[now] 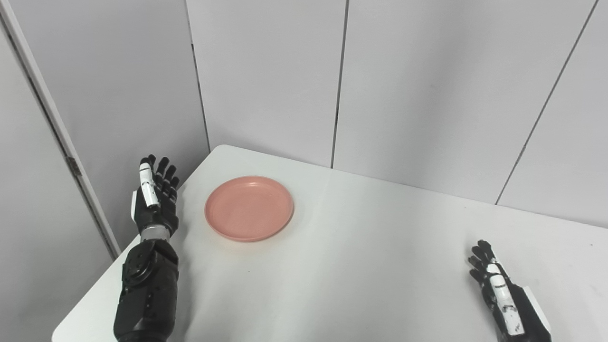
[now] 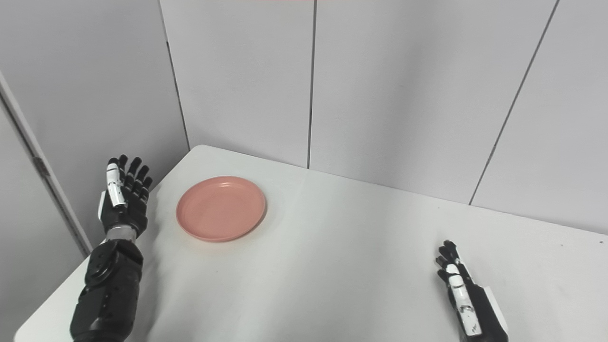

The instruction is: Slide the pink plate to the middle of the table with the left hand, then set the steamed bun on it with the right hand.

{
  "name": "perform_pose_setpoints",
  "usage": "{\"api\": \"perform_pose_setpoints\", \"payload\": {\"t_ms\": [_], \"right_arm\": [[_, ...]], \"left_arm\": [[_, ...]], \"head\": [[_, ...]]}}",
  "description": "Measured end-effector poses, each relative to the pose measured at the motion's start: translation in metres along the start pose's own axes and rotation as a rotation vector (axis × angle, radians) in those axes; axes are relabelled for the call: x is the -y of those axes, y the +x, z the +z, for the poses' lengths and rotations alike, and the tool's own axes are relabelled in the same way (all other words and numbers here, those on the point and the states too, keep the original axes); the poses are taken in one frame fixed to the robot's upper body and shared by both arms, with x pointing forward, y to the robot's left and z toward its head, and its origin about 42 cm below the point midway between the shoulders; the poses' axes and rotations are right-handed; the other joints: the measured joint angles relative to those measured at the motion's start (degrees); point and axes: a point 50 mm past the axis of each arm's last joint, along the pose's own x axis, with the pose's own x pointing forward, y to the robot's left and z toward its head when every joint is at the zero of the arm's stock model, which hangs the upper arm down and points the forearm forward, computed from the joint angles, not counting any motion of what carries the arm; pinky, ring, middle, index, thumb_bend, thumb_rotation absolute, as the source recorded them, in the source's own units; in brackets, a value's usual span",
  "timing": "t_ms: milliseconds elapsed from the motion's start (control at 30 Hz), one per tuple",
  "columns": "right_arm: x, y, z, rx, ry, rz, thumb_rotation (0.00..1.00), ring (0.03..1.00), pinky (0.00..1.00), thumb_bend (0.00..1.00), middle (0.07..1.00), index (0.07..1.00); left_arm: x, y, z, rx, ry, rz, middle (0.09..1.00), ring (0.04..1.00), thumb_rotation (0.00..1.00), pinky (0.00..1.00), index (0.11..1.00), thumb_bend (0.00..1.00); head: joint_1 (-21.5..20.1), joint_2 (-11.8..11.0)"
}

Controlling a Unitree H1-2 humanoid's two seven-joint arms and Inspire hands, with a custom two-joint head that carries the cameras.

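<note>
A round pink plate (image 1: 249, 208) lies empty on the white table (image 1: 370, 247), toward its far left corner. My left hand (image 1: 154, 194) is raised at the table's left edge, just left of the plate and apart from it, fingers spread and pointing up, holding nothing. My right hand (image 1: 494, 280) rests low at the near right of the table, fingers extended and empty. No steamed bun shows in either view.
Grey wall panels (image 1: 403, 95) close in behind the table and on the left. The table's left edge runs just beside my left forearm (image 1: 147, 294).
</note>
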Motion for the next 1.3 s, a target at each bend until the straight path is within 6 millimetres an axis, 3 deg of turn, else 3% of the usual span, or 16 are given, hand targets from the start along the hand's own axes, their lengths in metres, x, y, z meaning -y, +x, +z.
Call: {"api": "perform_pose_setpoints", "payload": {"t_ms": [600,1300], "right_arm": [[0.0,0.0,0.0,0.001,0.002,0.0,1.0,0.973,1.0,0.13,0.976,0.989],[0.0,-0.001,0.0,0.001,0.002,0.0,1.0,0.972,1.0,0.12,0.978,0.99]], "left_arm": [[0.006,0.002,-0.022,-0.098,0.01,-0.007,0.951,0.945,1.0,0.98,0.964,0.44],[0.043,0.003,-0.047,-0.193,0.047,-0.206,0.937,0.927,1.0,0.93,0.946,0.45]], "head": [[-0.26,0.53],[-1.14,0.88]]}}
